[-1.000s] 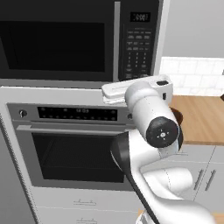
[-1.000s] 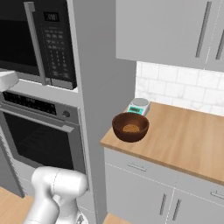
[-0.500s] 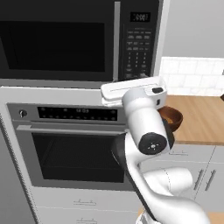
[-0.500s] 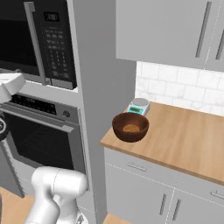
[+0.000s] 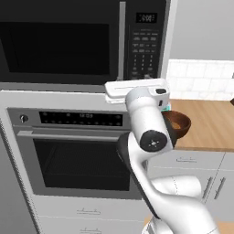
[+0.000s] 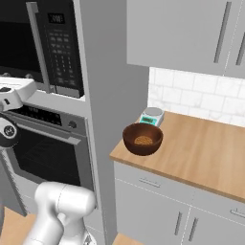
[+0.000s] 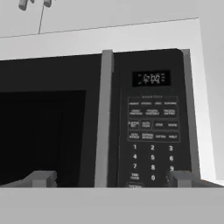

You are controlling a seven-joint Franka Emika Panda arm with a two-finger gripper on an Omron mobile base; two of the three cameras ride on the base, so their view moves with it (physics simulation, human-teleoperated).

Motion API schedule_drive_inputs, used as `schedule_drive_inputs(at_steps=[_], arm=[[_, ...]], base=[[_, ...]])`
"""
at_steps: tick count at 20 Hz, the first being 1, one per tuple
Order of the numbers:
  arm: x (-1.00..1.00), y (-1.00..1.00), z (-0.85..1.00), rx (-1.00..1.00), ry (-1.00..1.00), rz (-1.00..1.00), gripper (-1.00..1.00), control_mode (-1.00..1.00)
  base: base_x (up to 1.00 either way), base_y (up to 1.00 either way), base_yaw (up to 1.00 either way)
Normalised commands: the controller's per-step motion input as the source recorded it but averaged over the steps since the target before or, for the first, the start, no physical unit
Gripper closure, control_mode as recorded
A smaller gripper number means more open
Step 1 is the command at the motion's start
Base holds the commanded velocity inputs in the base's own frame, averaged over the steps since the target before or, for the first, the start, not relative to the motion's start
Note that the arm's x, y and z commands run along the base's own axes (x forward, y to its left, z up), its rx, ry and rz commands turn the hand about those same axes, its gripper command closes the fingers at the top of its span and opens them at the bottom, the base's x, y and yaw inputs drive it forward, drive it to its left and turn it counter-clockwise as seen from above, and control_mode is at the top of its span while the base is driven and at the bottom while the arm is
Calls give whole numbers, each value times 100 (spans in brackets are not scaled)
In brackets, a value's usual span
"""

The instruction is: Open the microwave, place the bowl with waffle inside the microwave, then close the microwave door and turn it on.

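The black microwave (image 5: 82, 41) is built in above the oven, and its door (image 5: 59, 45) is closed. The slim vertical handle (image 7: 103, 118) stands left of the keypad (image 7: 152, 140) and display (image 7: 151, 78). My gripper (image 7: 111, 179) is open, with its fingertips (image 7: 41, 178) wide apart and nothing between them, just below and in front of the handle and keypad. My white hand (image 5: 137, 89) hovers under the microwave's lower right corner. The dark brown bowl (image 6: 142, 139) with the tan waffle (image 6: 143, 140) sits on the wooden counter (image 6: 201, 153), partly hidden behind my arm in the left base view.
A steel wall oven (image 5: 77, 151) with a bar handle sits under the microwave. A small kitchen scale (image 6: 152, 116) stands behind the bowl near the tiled wall. Upper cabinets (image 6: 191, 33) hang over the counter, and drawers (image 6: 158, 210) are below it.
My hand has shifted slightly left and up beneath the microwave's front, and the elbow has swung a little left. The door, bowl and scale have not moved.
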Motion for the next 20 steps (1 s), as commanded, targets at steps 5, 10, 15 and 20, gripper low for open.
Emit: schedule_drive_inputs(at_steps=[5,10,15,20], arm=[[54,0,0,0,0,-3,-100,-100],[62,0,0,0,6,-1,-100,-100],[67,0,0,0,1,0,-100,-100],[70,9,-10,0,0,0,-100,-100]], base=[[0,0,0],[0,0,0],[0,0,0],[0,0,0]])
